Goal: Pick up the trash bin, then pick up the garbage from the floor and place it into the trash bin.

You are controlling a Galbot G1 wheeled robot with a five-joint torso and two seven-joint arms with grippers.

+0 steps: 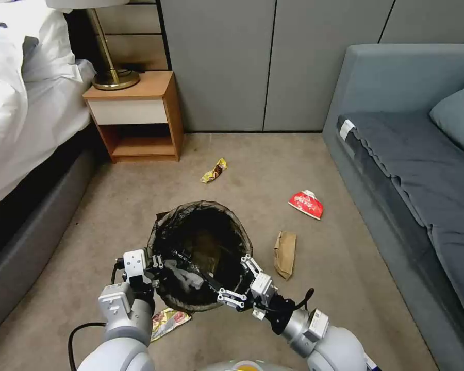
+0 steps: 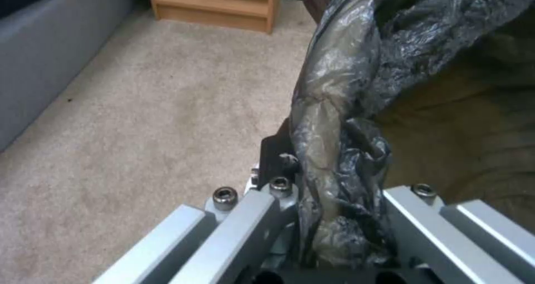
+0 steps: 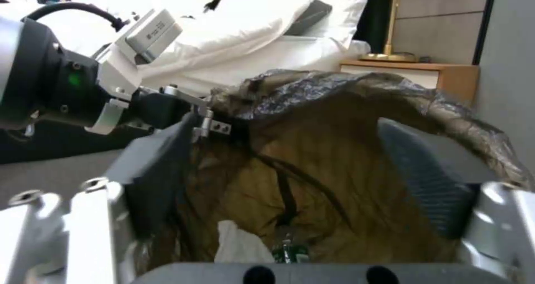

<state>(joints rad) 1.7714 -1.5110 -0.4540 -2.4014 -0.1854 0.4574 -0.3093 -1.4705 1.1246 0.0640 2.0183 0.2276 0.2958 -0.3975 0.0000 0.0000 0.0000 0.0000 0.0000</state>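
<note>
My left gripper [image 1: 157, 264] jaws clamped on the trash bin [image 1: 201, 226] rim at lower centre, right gripper [image 1: 239, 281] jaws apart over the opposite rim, red wrapper [image 1: 306, 204] centre right.

The trash bin [image 1: 201, 252] is sitting between the left gripper [image 1: 157, 263] and the right gripper [image 1: 236, 281]. Wrappers are lying beyond the bin [image 1: 214, 170], ahead-right of the right gripper [image 1: 306, 204], and behind the left gripper [image 1: 167, 322]; a cardboard scrap [image 1: 285, 247] is lying just right of the right gripper.

Bin wall: we can't see the white of the trash bin [image 1: 200, 247], black bag covers it.
Wrapper [image 1: 169, 320] at 7 o'clock of bin: part hidden under left arm.
Bin contents: white tissue, green bottle.
Sofa [image 1: 407, 170]: cut off at the edge, 3 o'clock.
</note>
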